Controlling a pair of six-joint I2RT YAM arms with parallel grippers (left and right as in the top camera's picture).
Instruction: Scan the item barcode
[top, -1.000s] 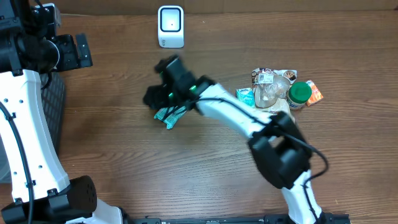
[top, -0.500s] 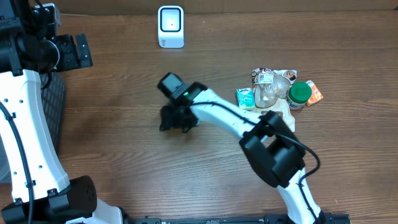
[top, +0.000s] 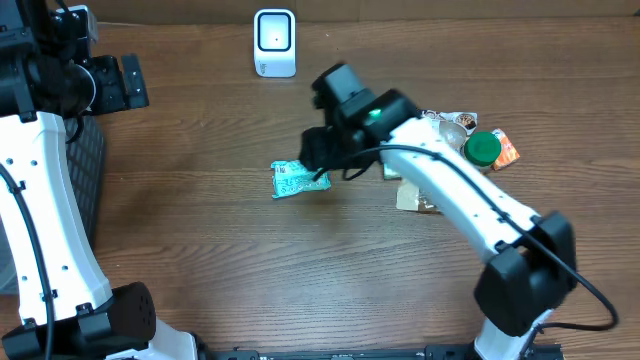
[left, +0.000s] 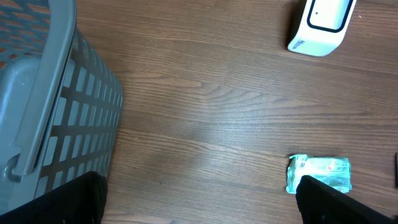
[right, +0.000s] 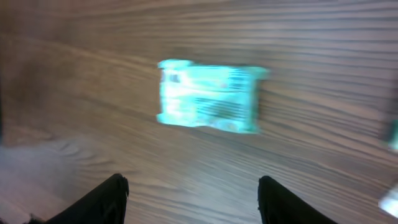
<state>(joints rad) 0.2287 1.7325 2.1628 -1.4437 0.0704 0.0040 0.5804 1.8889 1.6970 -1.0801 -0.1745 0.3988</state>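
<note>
Left fingers (left: 68, 199) and right fingers (right: 112, 199) both gape empty, the green packet (top: 295, 180) lying flat mid-frame on the desk (top: 200, 250), probably awaiting regrasp.

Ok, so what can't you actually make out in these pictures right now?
- Print on the teal packet: smeared by motion blur in the right wrist view, too small in the overhead and left wrist views.
- Pile of groceries: partly hidden under the right arm in the overhead view.
- Basket: cut off by the left edge of the left wrist view.
- Scanner: cropped by the top edge there.
</note>
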